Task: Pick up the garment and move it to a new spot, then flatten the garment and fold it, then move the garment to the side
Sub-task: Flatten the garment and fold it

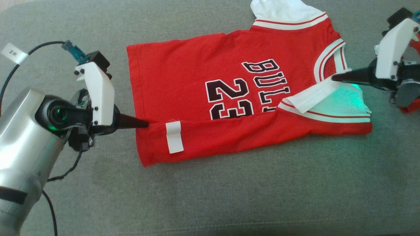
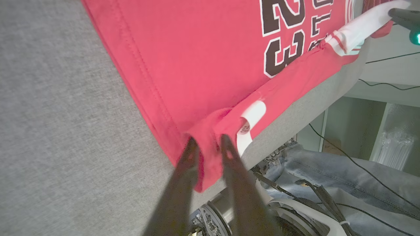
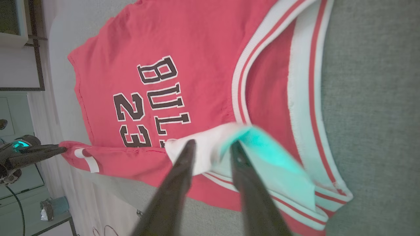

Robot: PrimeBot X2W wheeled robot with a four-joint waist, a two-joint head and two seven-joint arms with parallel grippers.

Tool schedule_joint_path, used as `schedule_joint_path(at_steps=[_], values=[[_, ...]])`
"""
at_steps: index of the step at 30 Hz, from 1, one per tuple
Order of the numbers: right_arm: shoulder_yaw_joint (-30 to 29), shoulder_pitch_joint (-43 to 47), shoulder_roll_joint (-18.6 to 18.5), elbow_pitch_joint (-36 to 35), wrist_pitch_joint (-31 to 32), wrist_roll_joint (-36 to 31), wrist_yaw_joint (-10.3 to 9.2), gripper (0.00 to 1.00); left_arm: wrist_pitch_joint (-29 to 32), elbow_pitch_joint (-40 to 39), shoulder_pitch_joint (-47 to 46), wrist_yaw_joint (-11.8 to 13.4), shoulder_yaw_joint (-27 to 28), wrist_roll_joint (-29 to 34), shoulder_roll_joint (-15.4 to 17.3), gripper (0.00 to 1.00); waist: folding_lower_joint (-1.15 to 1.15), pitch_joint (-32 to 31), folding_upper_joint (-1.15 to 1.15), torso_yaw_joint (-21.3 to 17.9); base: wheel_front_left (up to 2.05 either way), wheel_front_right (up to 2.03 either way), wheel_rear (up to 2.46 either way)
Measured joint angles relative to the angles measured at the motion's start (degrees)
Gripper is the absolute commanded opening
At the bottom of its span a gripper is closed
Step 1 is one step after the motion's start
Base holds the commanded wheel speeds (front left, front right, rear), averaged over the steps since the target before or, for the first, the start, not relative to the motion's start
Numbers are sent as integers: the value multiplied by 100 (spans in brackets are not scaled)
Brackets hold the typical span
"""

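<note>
A red garment (image 1: pixel 213 82) with "BULLS 23" lettering and white trim lies spread on the grey surface. Its near long edge is folded up over the lower part of the number, showing a white label (image 1: pixel 174 137). My left gripper (image 1: pixel 147 124) pinches the hem end of that fold; in the left wrist view its fingers (image 2: pixel 192 154) sit either side of a red ridge of the garment (image 2: pixel 197 49). My right gripper (image 1: pixel 333 78) holds the white sleeve flap at the shoulder end. In the right wrist view the garment (image 3: pixel 197 49) has white cloth bunched between my right gripper (image 3: pixel 211 144) fingertips.
The grey cloth surface (image 1: pixel 229 196) stretches wide in front of the garment. A black cable (image 1: pixel 19 62) with a paper tag (image 1: pixel 14 53) loops at the left. Past the surface's edge, denim cloth and cables (image 2: pixel 328 183) lie below.
</note>
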Motion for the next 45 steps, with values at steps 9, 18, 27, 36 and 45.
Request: schedule_joint_path(at_steps=[9, 18, 27, 36, 45], values=[[-215, 18, 142, -281, -1740, -401, 0, 100, -1499, 151, -17, -459, 67, 976, 159, 100, -1, -330, 0, -47, 0, 0, 0], [-682, 1466, -233, -1581, -5569, -1443, 0, 100, -5283, -517, 711, 144, 457, 2533, 191, 100, -1, -904, 0, -96, 0, 0, 0], [-1552, 2646, 19, -1235, -6963, -2945, 0, 100, -7335, -1339, 2308, 1447, 653, 3289, 132, 100, -1, -1091, 0, -134, 0, 0, 0], [-2472, 3698, 877, -485, -6674, -4250, 0, 100, -7385, -1618, 3360, 1940, 374, 3357, -147, 100, -1, -986, 0, -93, 0, 0, 0], [-3188, 3315, 1406, 833, -5626, -4860, 0, 100, -6890, -1102, 3277, 1711, -120, 3357, -431, 100, -1, -778, 0, 94, 0, 0, 0]])
